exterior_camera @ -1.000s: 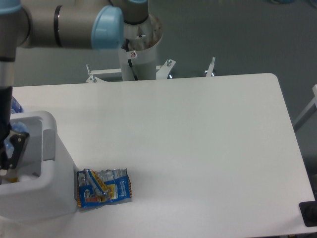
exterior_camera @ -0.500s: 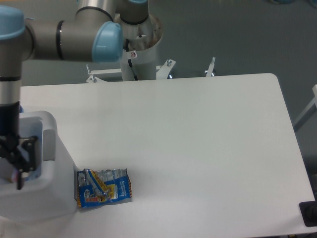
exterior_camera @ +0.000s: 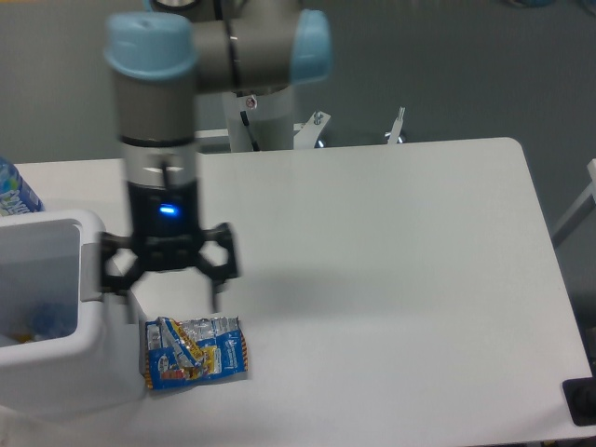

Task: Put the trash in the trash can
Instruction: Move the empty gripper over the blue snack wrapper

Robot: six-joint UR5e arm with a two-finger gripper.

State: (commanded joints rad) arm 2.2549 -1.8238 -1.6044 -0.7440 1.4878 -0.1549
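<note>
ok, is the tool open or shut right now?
Open. The tool hangs above the flat blue-and-yellow foil snack packet with its two fingers spread wide, nothing between them.

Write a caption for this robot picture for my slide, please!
Robot gripper hovers open above the foil snack packet beside the white trash can.

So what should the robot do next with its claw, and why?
Probably lower the gripper a long way onto the snack packet. Its fingers are spread open and empty, hanging well above the packet, which lies flat on the table beside the trash can, so that trash is not in yet.
</note>
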